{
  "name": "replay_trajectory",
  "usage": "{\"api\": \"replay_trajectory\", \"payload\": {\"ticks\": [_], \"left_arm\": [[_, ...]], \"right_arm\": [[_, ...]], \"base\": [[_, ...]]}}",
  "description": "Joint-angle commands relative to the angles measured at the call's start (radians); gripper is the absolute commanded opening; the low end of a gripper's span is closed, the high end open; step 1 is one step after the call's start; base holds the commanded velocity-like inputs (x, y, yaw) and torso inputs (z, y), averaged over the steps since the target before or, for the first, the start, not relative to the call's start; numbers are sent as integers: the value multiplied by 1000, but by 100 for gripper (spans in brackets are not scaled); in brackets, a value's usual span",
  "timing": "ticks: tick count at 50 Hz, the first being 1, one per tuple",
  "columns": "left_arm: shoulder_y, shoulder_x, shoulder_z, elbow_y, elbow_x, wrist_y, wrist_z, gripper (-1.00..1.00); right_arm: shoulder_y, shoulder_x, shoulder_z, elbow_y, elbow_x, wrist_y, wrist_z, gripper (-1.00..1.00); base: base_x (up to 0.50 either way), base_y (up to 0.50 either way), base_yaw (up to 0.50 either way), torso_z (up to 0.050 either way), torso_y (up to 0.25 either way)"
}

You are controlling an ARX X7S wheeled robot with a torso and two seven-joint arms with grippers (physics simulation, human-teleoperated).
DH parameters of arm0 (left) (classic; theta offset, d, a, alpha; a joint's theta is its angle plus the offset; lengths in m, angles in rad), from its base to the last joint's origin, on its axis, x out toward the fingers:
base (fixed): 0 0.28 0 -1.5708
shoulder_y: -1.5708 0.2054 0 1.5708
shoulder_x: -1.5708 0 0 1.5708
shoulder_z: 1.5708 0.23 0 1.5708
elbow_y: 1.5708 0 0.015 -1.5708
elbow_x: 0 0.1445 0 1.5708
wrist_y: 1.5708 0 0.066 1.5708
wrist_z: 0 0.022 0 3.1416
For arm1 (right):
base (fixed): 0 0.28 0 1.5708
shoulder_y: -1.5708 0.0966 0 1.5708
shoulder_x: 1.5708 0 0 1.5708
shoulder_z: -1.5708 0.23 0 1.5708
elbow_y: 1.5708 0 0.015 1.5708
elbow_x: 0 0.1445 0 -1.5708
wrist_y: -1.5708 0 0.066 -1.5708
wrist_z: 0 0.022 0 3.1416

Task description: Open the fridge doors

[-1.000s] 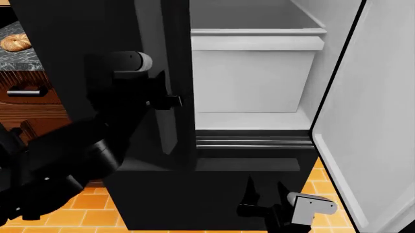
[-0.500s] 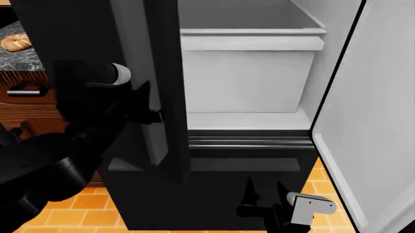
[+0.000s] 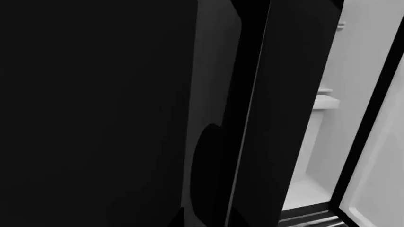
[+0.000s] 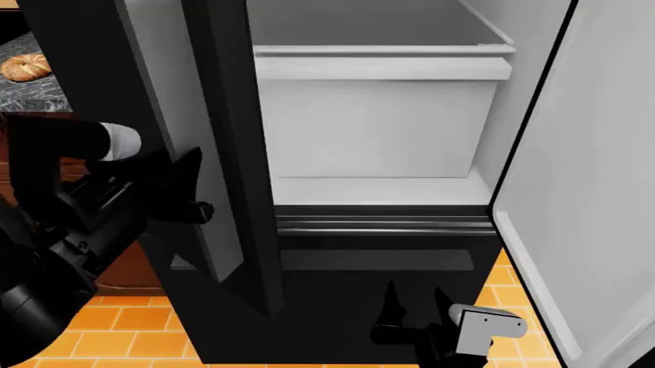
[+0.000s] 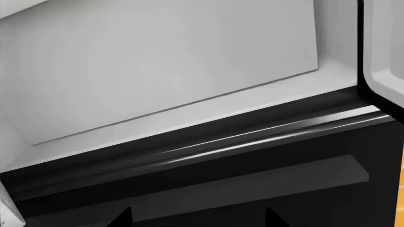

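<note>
The left fridge door stands partly open, with its glossy black edge turned toward me. Its black bar handle runs down beside that edge. My left gripper sits on the handle at mid height, fingers either side of it. The left wrist view is almost all black door panel, and the left gripper shows only as dark tips. The right fridge door is swung wide, showing its white inner face. My right gripper hangs low before the drawer, open and holding nothing, its tips far apart.
Inside the fridge is a white bin on a white shelf. Below it runs the black drawer front with its horizontal handle. A stone counter with a bread roll and wooden cabinets lie left. The floor is orange tile.
The left door has swung farther open, its edge moving left and toward me. My left gripper went with it on the handle. The right arm has barely moved.
</note>
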Motion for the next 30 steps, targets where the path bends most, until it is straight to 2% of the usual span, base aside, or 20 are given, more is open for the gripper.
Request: {"api": "replay_trajectory", "payload": {"ticks": [1, 15, 21, 30], "left_arm": [[57, -113, 14, 52, -16, 42, 62, -100], [83, -208, 15, 84, -16, 80, 144, -100], [138, -240, 47, 82, 29, 143, 182, -100], [166, -324, 66, 107, 50, 159, 234, -100]], "right_arm": [[2, -3, -5, 4, -9, 2, 0, 100], [1, -2, -6, -1, -13, 5, 6, 100], [2, -2, -6, -1, -14, 7, 7, 100], [1, -2, -7, -2, -17, 7, 8, 100]], "base": [[0, 0, 2, 0, 0], [0, 0, 1, 0, 0], [-2, 0, 1, 0, 0], [0, 0, 1, 0, 0]]}}
